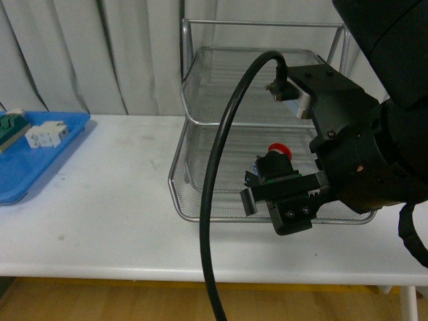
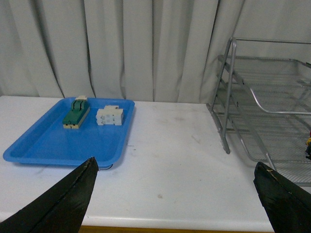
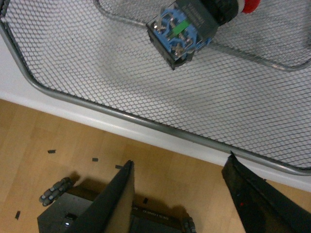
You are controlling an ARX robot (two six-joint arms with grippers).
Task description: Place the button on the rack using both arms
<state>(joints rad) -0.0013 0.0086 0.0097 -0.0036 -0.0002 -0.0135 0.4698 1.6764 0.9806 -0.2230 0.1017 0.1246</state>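
Observation:
The button (image 1: pixel 273 160), red cap up top and black and blue body below, lies on the mesh of the lowest tier of the silver wire rack (image 1: pixel 194 134). In the right wrist view the button (image 3: pixel 187 26) rests on its side on the mesh, clear of the fingers. My right gripper (image 1: pixel 284 196) hovers open just in front of the button, over the rack's front rim (image 3: pixel 146 124), with nothing between its fingers (image 3: pixel 121 194). My left gripper (image 2: pixel 175 167) is open and empty above the white table, with the rack (image 2: pixel 228 97) off to one side.
A flat blue tray (image 2: pixel 48 145) holds a green and cream switch (image 2: pixel 76 114) and a white block (image 2: pixel 110 116). A thick black cable (image 1: pixel 214 174) loops in front of the rack. White curtains hang behind the table (image 1: pixel 100 200). Wooden floor (image 3: pixel 58 131) shows past the table edge.

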